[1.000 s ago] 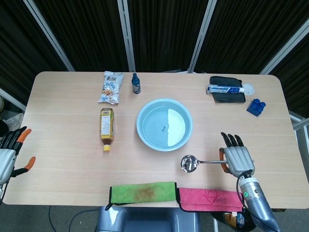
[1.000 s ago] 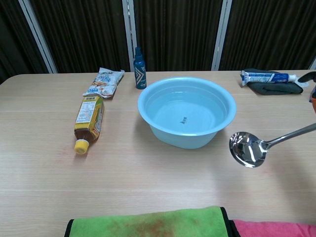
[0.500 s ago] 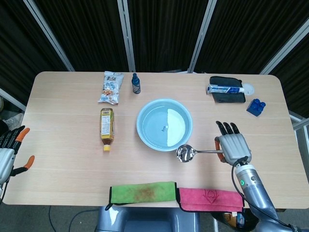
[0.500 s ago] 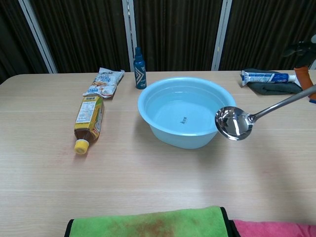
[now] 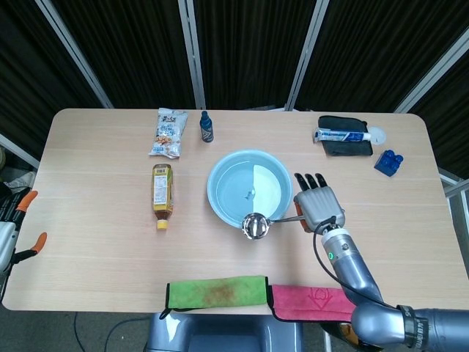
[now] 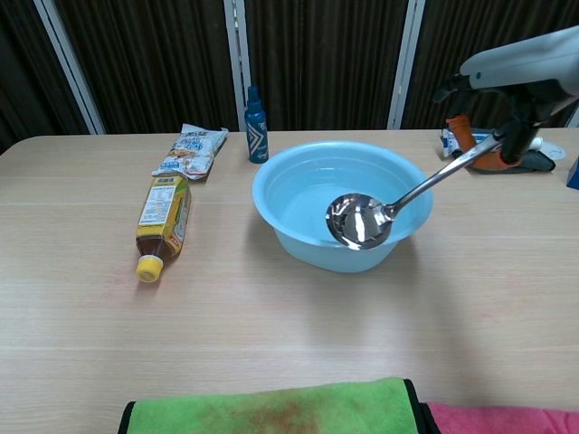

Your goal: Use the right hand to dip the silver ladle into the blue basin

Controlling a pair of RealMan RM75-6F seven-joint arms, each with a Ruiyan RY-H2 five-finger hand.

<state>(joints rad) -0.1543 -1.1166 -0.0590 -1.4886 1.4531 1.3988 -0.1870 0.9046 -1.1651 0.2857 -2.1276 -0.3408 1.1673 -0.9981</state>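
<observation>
The round blue basin [image 5: 223, 172] [image 6: 289, 172] with water in it stands mid-table. My right hand [image 5: 318, 210] [image 6: 511, 86] holds the silver ladle by its handle, just right of the basin and raised off the table. The ladle's shiny bowl [image 5: 256, 225] [image 6: 359, 221] hangs over the basin's near rim, above the water; its handle [image 6: 434, 176] slopes up to the right into the hand. My left hand [image 5: 13, 229] sits at the far left edge of the head view, off the table, fingers apart and holding nothing.
A tea bottle [image 5: 162, 195] lies left of the basin. A snack bag [image 5: 169, 133] and a small blue bottle [image 5: 207, 127] stand behind it. A toothpaste tube on a black pouch [image 5: 342, 136] and a blue block [image 5: 388, 161] are back right. Green [image 5: 215, 291] and pink [image 5: 319, 301] cloths line the front edge.
My right hand has risen and moved left and back towards the basin, carrying the ladle from the table's front right to over the basin's near rim. The left hand has barely moved.
</observation>
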